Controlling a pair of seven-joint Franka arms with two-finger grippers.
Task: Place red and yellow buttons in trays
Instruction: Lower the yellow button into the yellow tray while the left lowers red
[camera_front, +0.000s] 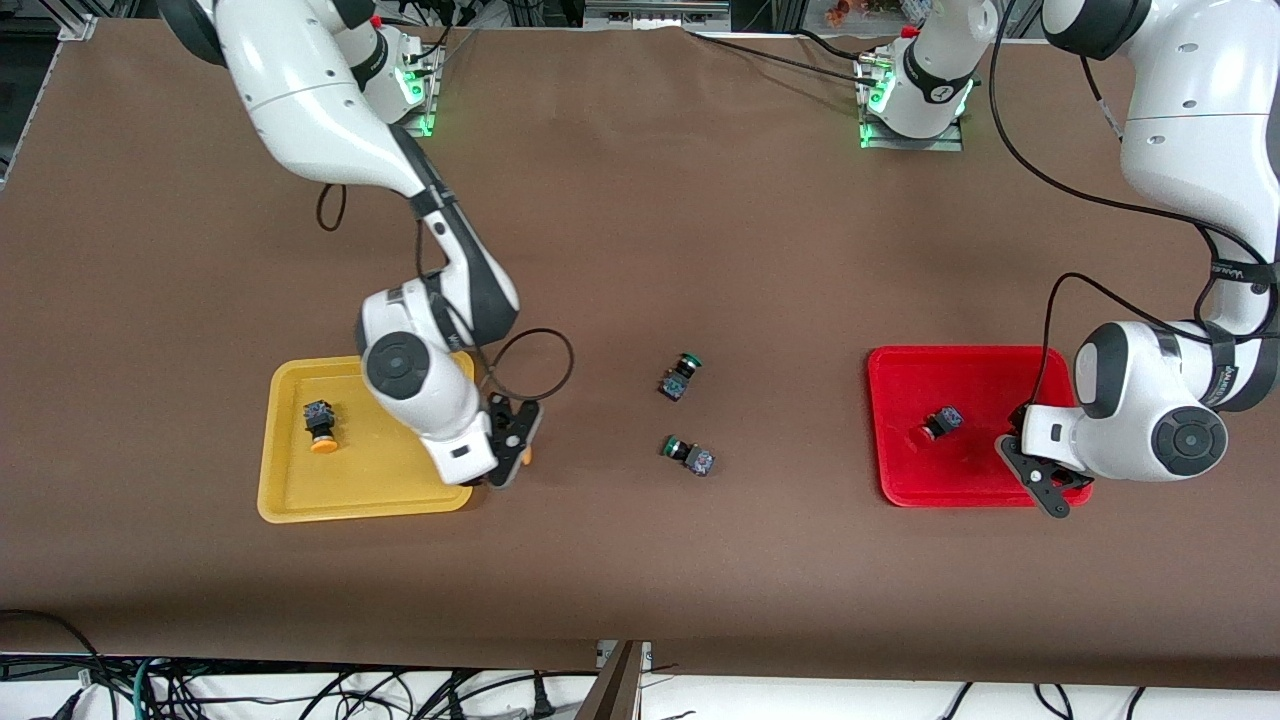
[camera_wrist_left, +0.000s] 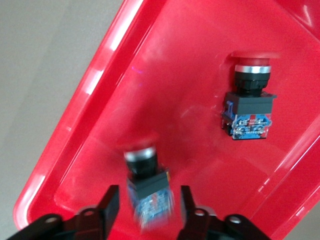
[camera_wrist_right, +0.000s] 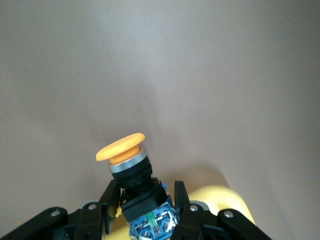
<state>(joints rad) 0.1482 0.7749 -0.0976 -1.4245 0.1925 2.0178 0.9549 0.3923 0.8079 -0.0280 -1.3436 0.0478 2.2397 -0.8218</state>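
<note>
My right gripper (camera_front: 512, 452) is over the yellow tray's (camera_front: 370, 480) edge nearest the table's middle. It is shut on a yellow button (camera_wrist_right: 131, 172), cap pointing away from the wrist. Another yellow button (camera_front: 320, 425) lies in that tray. My left gripper (camera_front: 1045, 482) is low over the red tray (camera_front: 960, 370), at the corner nearest the front camera and the left arm's end. It is open (camera_wrist_left: 148, 192). A blurred red button (camera_wrist_left: 147, 182) sits between its fingers with a gap on each side. A second red button (camera_wrist_left: 250, 100) lies in the tray, also in the front view (camera_front: 940, 423).
Two green-capped buttons lie on the brown table between the trays, one (camera_front: 680, 375) farther from the front camera than the other (camera_front: 688, 455). The yellow tray's corner (camera_wrist_right: 225, 197) shows under my right gripper.
</note>
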